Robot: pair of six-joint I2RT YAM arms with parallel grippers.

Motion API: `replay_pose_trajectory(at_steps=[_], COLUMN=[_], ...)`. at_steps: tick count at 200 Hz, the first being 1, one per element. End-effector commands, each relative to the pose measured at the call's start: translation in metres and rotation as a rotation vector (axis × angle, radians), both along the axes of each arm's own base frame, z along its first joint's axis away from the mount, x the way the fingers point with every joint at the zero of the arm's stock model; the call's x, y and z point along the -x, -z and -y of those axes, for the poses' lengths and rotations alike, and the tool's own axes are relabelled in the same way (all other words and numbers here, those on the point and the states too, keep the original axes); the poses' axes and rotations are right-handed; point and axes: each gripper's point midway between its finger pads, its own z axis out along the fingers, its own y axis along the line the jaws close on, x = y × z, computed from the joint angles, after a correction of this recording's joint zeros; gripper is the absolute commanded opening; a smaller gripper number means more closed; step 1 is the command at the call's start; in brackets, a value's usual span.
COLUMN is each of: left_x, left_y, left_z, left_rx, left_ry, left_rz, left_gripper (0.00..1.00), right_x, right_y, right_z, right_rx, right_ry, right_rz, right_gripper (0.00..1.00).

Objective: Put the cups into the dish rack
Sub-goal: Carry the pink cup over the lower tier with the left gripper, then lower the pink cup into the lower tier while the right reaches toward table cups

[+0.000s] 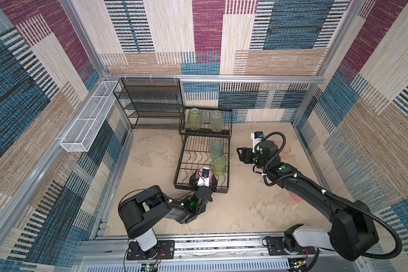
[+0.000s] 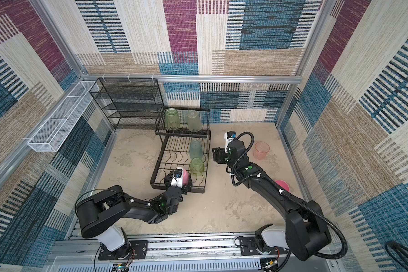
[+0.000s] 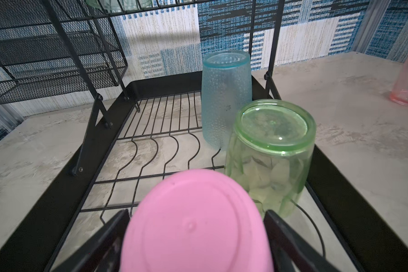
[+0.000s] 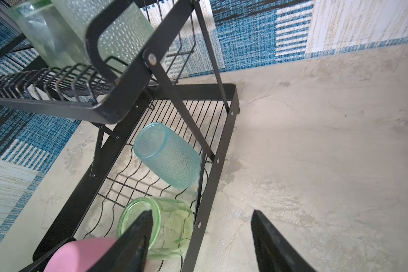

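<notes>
Mottled beige table (image 1: pixel 151 150) carries one black dish rack (image 1: pixel 179 160), and we count seven cups. Two stand inverted on its raised shelf (ribbed green cup (image 1: pixel 194 118), frosted green cup (image 1: pixel 216 121)). Three stand inverted in the low tray: teal cup (image 1: pixel 216 150), green cup (image 1: pixel 219 166), pink cup (image 2: pixel 185 176). Two sit on the table: clear pink cup (image 2: pixel 261 150), opaque pink cup (image 2: pixel 283 185). The left gripper (image 3: pixel 196 213) straddles the tray's pink cup; we cannot tell whether it presses. The right gripper (image 4: pixel 201 210) hangs beside the rack, jaws apart, empty.

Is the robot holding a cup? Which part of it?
The left gripper straddles the sides of the upside-down pink cup in the dish rack; whether it actually squeezes cannot be told. The right gripper is open, holding nothing.
</notes>
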Motion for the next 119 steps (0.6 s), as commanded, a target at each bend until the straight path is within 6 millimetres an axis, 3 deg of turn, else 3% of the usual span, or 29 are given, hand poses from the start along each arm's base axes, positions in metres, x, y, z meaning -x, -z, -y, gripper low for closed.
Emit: replay_pose_trajectory(at_steps=[1, 49, 89, 119], left_x=[0.001, 0.005, 0.012, 0.019], left_y=[-0.006, -0.028, -0.061, -0.08], left_z=[-0.005, -0.01, -0.017, -0.024], left_rx=[-0.019, 0.011, 0.053, 0.096], left_ry=[-0.011, -0.007, 0.006, 0.018], left_rz=[0.008, 0.014, 0.026, 0.025], left_gripper=[0.93, 0.94, 0.94, 0.94], right_x=[-0.002, -0.002, -0.001, -0.002], right_y=[-0.009, -0.01, -0.007, 0.007], right_z=[0.005, 0.021, 0.048, 0.077], right_rx=[0.01, 0.024, 0.029, 0.025], right_ry=[0.024, 0.079, 0.165, 0.254], right_rz=[0.015, -0.024, -0.09, -0.168], right_gripper=[0.69, 0.68, 0.67, 0.67])
